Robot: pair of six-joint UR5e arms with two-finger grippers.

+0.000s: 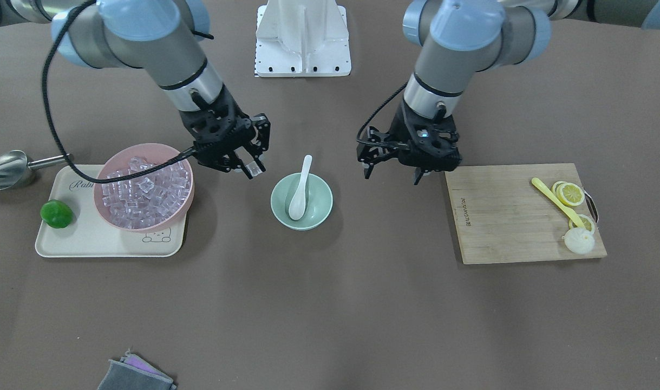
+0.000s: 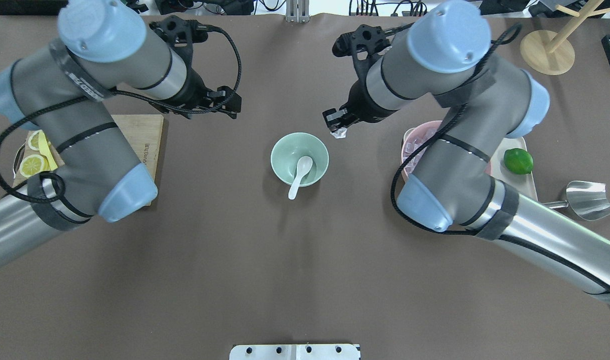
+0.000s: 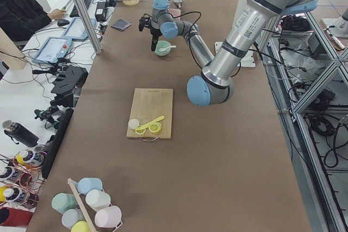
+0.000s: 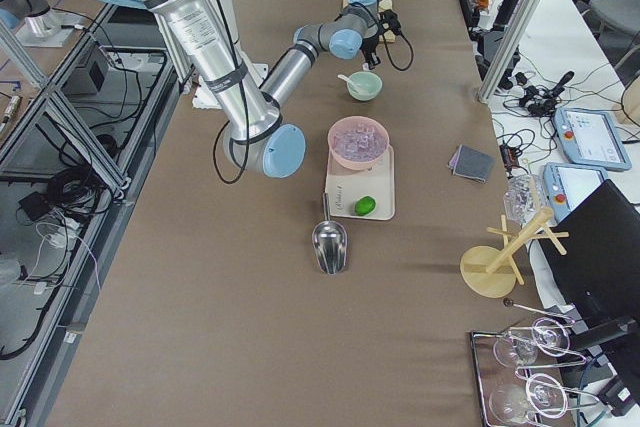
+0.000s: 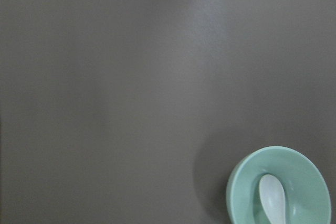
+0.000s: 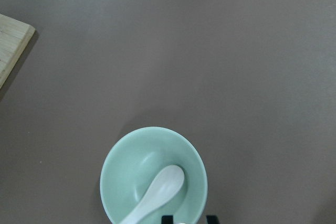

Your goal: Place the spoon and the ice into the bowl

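The white spoon [image 1: 301,187] lies in the mint-green bowl [image 1: 321,203] at the table's middle, scoop down and handle over the rim; both also show in the overhead view, the spoon [image 2: 303,166] inside the bowl [image 2: 289,150]. The ice [image 1: 143,192] is piled in a pink bowl [image 1: 105,208]. My right gripper [image 1: 254,169] is shut on one ice cube [image 2: 339,132], held in the air between the pink bowl and the green bowl. My left gripper [image 1: 392,174] is open and empty, above the table beside the green bowl. The right wrist view looks down on the bowl [image 6: 131,166] and spoon [image 6: 157,192].
The pink bowl stands on a cream tray [image 1: 91,244] with a lime [image 1: 57,213]. A steel scoop [image 1: 5,169] lies beside the tray. A wooden board [image 1: 503,216] holds a yellow spoon [image 1: 557,201] and lemon slices [image 1: 570,193]. A grey cloth [image 1: 135,376] lies at the table's edge.
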